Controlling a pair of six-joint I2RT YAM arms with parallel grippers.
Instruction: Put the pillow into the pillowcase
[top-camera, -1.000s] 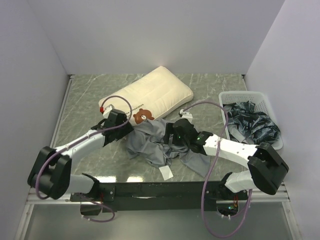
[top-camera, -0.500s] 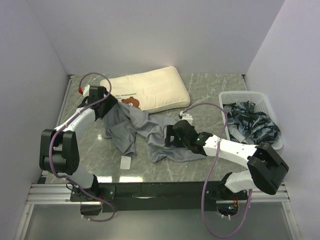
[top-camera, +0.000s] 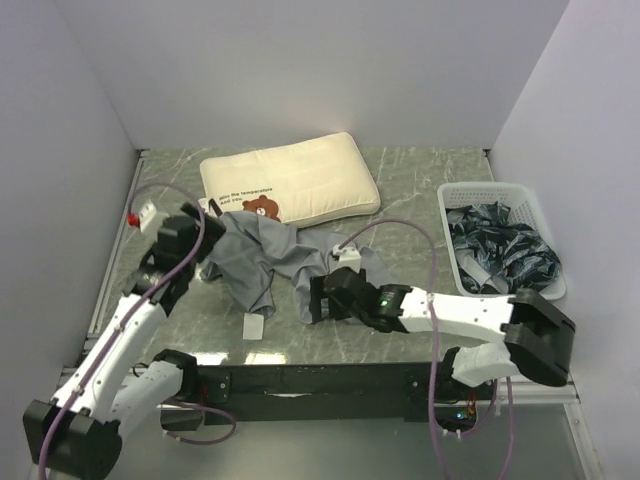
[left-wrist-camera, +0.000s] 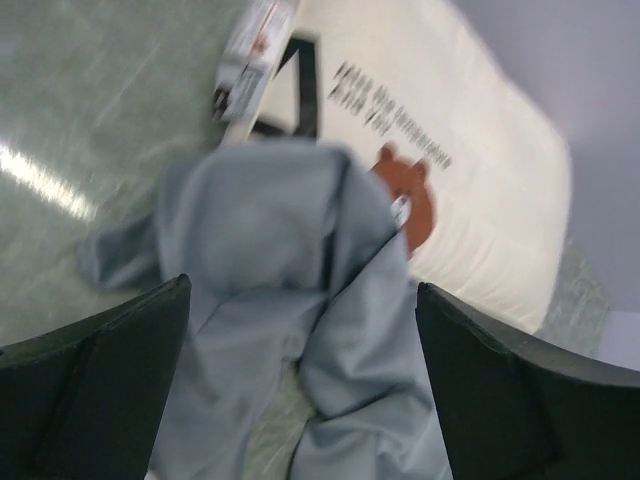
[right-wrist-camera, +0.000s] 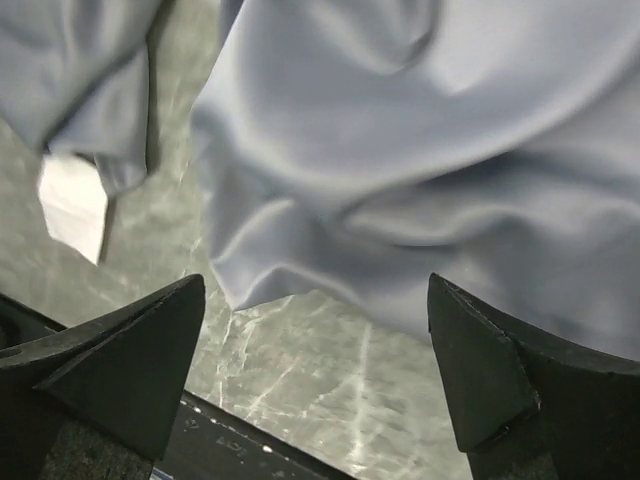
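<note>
Overhead only: basket right of pillow

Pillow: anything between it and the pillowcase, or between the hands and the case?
Nothing visible. The pillowcase lies crumpled against the pillow at its bear end. The left hand and right hand are both open, the right over the grey fabric, the left raised off its left edge. The case's opening can't be made out.
</note>
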